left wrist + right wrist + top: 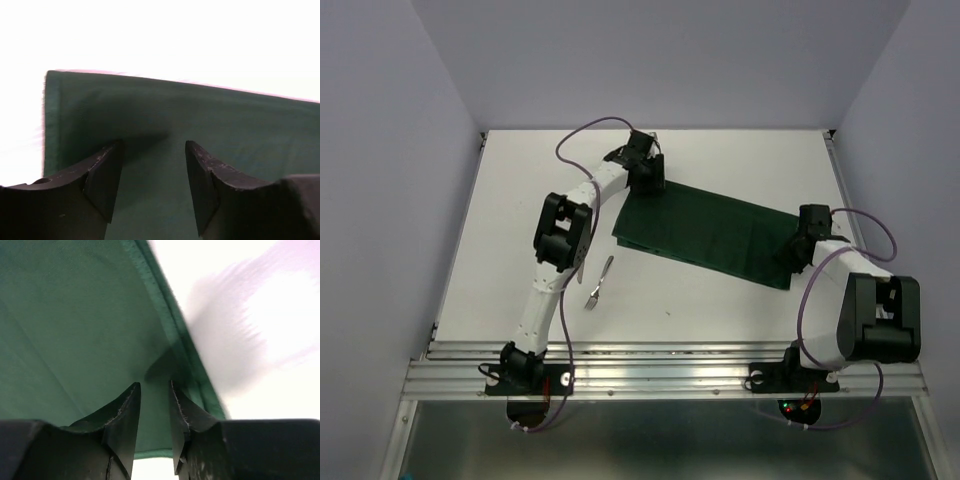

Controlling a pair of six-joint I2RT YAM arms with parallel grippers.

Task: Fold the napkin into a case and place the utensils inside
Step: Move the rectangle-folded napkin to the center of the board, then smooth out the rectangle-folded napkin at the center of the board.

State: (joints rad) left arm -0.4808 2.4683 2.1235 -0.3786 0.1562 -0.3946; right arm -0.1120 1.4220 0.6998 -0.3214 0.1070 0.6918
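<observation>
The dark green napkin (705, 233) lies flat on the white table as a long folded rectangle, slanting from far left to near right. My left gripper (647, 178) hovers over its far-left end, jaws part open with only cloth below them (152, 150). My right gripper (798, 250) is over the near-right end, close to the hemmed edge (172, 325); its jaws (155, 387) stand a narrow gap apart with flat cloth showing between them. A silver fork (592, 293) lies on the table left of the napkin, beside my left arm. The knife is mostly hidden under my left arm.
The left arm (560, 240) stretches across the table's left half, next to the fork. A raised metal rail (660, 362) runs along the near edge. Lilac walls enclose the table on three sides.
</observation>
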